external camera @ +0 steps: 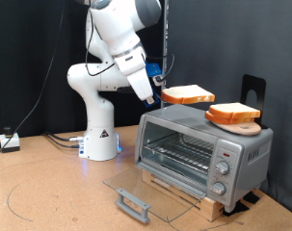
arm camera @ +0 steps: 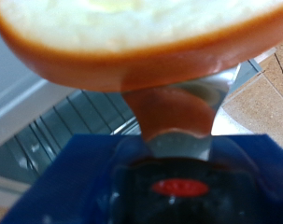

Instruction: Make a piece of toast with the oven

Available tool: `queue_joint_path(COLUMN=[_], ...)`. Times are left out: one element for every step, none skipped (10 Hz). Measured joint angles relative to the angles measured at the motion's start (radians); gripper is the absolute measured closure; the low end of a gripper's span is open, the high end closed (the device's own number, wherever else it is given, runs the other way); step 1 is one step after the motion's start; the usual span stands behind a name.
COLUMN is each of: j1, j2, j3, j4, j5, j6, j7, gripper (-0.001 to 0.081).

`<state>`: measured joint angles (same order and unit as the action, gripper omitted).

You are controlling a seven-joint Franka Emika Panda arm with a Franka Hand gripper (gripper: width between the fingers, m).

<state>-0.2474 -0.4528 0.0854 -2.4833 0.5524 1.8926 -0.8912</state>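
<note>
Your claw (external camera: pixel 157 93) grips a spatula with the toast (external camera: pixel 188 95) on it, holding it flat in the air above the oven (external camera: pixel 203 149). The oven door (external camera: pixel 150 197) lies open on the table. Two more slices sit on the oven's top. Keep the toast level while lowering toward the rack (external camera: pixel 179 154).

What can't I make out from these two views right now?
- Pincer fingers: exterior view, too small.
- Oven interior: wrist view, toast and blur hide most of the wire rack.
- Knob settings: exterior view, too small.
</note>
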Motion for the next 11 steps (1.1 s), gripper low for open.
queue_joint_path(j1=[-0.007,-0.019,-0.035,-0.053,-0.073,-0.092,-0.108,-0.123,-0.131,-0.130,-0.127], j2=[-0.002,-0.001,0.000,0.003,0.006,0.012,0.020,0.036,0.063,0.062,0.063], j3=[-0.024,-0.054,-0.081,-0.104,-0.125,-0.145,-0.165,-0.186,-0.195,-0.193,-0.191], j4=[-0.011,-0.016,-0.016,-0.015,-0.014,-0.009,-0.003,0.009,0.029,0.026,0.012], j5=[-0.020,-0.040,-0.058,-0.075,-0.093,-0.114,-0.135,-0.154,-0.159,-0.158,-0.158], j6=[-0.012,-0.024,-0.035,-0.037,-0.035,-0.035,-0.036,-0.044,-0.059,-0.059,-0.019], j7=[-0.058,-0.112,-0.146,-0.159,-0.169,-0.185,-0.204,-0.216,-0.225,-0.228,-0.264], gripper=[0.0410,0.0410,0.0410,0.0410,0.0410,0.0410,0.0410,0.0410,0.0410,0.0410,0.0410])
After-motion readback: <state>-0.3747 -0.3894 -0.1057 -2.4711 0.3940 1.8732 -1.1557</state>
